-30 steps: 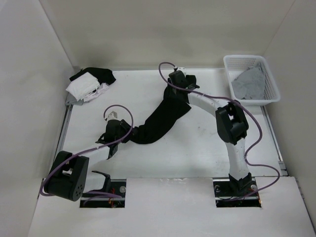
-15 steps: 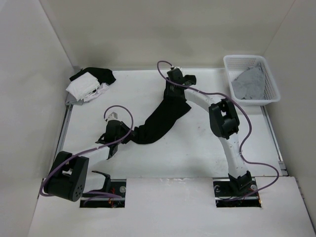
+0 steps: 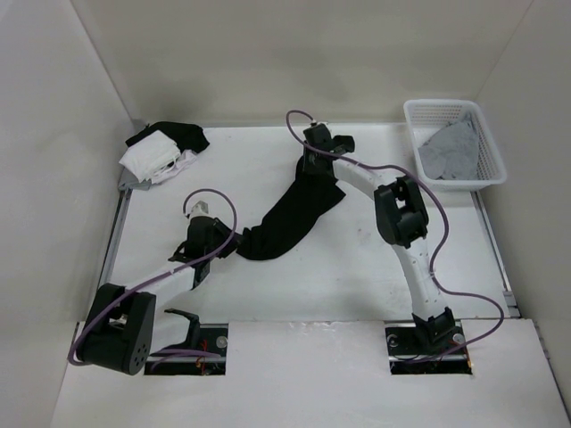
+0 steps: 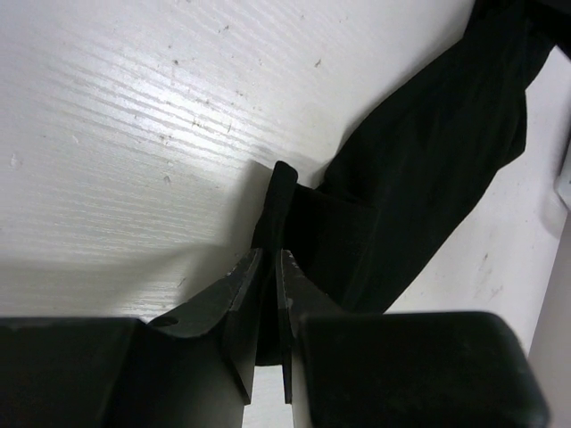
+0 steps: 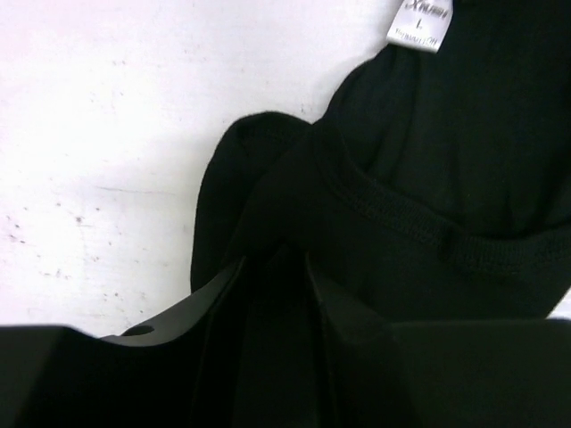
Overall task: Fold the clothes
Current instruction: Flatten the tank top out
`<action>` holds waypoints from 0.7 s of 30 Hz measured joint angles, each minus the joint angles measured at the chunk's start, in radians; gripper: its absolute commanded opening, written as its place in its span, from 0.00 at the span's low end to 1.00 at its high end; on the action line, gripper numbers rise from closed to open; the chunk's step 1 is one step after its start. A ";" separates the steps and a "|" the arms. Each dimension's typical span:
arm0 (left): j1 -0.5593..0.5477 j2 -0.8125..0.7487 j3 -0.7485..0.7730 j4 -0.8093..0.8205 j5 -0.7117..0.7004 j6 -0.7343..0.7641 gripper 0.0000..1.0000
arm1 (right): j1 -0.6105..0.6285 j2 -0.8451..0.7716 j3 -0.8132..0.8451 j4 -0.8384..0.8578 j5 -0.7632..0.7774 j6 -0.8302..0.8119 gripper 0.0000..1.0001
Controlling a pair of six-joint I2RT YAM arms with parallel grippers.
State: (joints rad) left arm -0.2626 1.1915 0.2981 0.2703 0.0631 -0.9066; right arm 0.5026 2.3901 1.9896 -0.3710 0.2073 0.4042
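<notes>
"Is this a laundry room?"

"No, more like a robot lab. A left arm (image 3: pixel 161 281) and a right arm (image 3: pixel 417 263) are bolted to the edge of a white table (image 3: pixel 357 267), with purple cables (image 3: pixel 444 241) looping off them."

"And around it?"

"Bare white panels (image 3: pixel 294 53) box it in. The only homely things are a plastic basket (image 3: pixel 442 102), a pile of clothes (image 3: pixel 161 153) and a black garment (image 3: pixel 290 214)."

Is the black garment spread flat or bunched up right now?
Bunched, not spread: the black garment lies as a narrow, rumpled diagonal strip between the left gripper and the right gripper.
</notes>
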 measured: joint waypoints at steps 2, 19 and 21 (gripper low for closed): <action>0.004 -0.014 0.000 -0.001 0.000 0.000 0.10 | 0.000 0.006 0.000 -0.004 -0.005 0.004 0.24; 0.019 -0.031 0.001 -0.001 0.000 -0.001 0.09 | 0.003 -0.365 -0.479 0.167 0.014 0.050 0.06; 0.012 -0.031 0.002 -0.001 -0.003 -0.003 0.09 | 0.011 -0.505 -0.612 0.211 0.026 0.060 0.07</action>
State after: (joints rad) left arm -0.2504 1.1606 0.2996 0.2691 0.0601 -0.9100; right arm 0.5133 1.8851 1.3773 -0.1596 0.2329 0.4644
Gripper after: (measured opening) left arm 0.093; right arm 0.060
